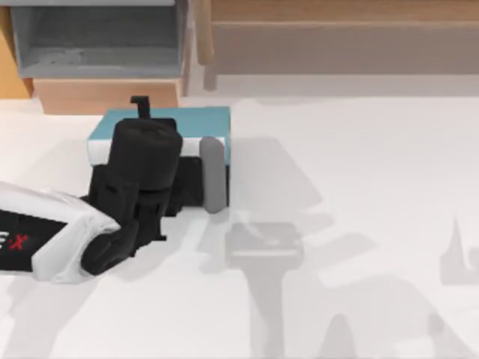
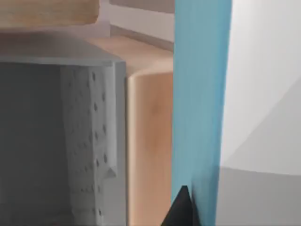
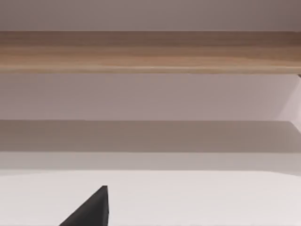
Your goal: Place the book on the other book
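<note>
The light blue book [image 1: 203, 120] sits at the table's back left, its white page edge [image 1: 95, 149] facing front. My left gripper [image 1: 142, 112] reaches over it from the left and is shut on it. In the left wrist view the book [image 2: 200, 103] runs as a blue band with a black fingertip [image 2: 181, 209] against it. Just in front of the blue book, a black slab with my gripper's finger in front of it shows beside my arm. It looks like the other book [image 1: 191, 179], mostly hidden by the arm. My right gripper [image 3: 89, 212] faces a wooden shelf.
A grey open cabinet [image 1: 97, 37] on a wooden base [image 1: 105, 93] stands right behind the books. A long wooden shelf [image 1: 337, 30] lines the back. The white tabletop [image 1: 359, 187] stretches to the right and front, crossed by arm shadows.
</note>
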### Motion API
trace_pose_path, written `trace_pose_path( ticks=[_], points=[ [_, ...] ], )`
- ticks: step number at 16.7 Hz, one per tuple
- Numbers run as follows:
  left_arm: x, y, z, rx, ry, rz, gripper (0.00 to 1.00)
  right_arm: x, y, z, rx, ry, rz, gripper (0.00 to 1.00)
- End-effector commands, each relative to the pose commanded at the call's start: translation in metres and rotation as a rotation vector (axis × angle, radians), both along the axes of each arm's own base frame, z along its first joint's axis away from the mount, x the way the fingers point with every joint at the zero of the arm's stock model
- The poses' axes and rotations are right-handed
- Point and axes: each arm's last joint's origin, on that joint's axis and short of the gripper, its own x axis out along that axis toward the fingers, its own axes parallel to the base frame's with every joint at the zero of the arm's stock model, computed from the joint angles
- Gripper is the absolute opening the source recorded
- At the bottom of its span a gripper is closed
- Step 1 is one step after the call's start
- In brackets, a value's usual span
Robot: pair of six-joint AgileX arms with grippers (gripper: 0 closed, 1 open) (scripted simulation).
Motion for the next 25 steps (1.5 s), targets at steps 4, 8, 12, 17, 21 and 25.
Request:
trace_pose_path(
  ticks=[4, 8, 12, 17, 21, 25],
  points=[
    [-0.0019, 0.0030, -0.0098, 0.014, 0.030, 0.011, 0.00, 0.0000, 0.0000, 0.0000, 0.000, 0.000, 0.000, 1.00],
    [-0.0006, 0.0023, -0.0098, 0.013, 0.029, 0.008, 0.00, 0.0000, 0.0000, 0.0000, 0.000, 0.000, 0.000, 1.00],
    [0.0027, 0.0029, -0.0118, 0.014, 0.030, 0.011, 0.00, 0.0000, 0.0000, 0.0000, 0.000, 0.000, 0.000, 1.00],
    [0.0027, 0.0029, -0.0118, 0.014, 0.030, 0.011, 0.23, 0.0000, 0.0000, 0.0000, 0.000, 0.000, 0.000, 1.00],
    [0.0027, 0.0029, -0.0118, 0.014, 0.030, 0.011, 0.53, 0.0000, 0.0000, 0.0000, 0.000, 0.000, 0.000, 1.00],
    [0.0027, 0.0029, -0.0118, 0.014, 0.030, 0.011, 0.83, 0.0000, 0.0000, 0.0000, 0.000, 0.000, 0.000, 1.00]
  ],
)
